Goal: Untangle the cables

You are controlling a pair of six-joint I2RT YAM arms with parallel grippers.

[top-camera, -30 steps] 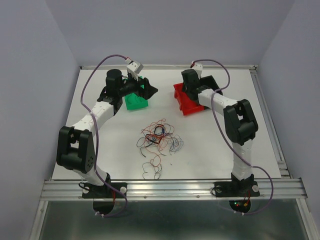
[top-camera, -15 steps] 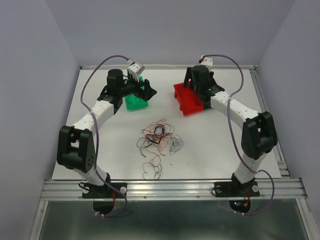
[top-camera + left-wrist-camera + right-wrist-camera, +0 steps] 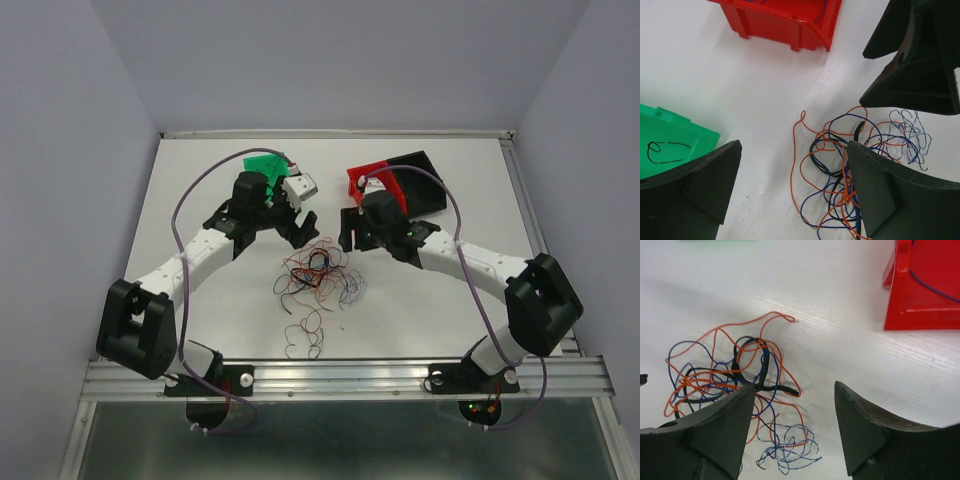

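white-black arms [image 3: 200,248], lilac cables [image 3: 176,222]

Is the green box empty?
Not empty. The left wrist view shows a thin black wire curled inside the green box.

A white table [image 3: 410,320] with a faint grain is enclosed on three sides by plain, pale lilac-grey walls: a back wall [image 3: 330,60], a left wall [image 3: 60,180] and a right wall [image 3: 590,150]. Its near edge is bounded by a ribbed aluminium rail [image 3: 340,378], and a narrower metal strip [image 3: 528,200] is fixed along its right side. Below the rail a dark grey panel [image 3: 340,440] is seen. The scene is lit evenly, and only soft shadows are cast.
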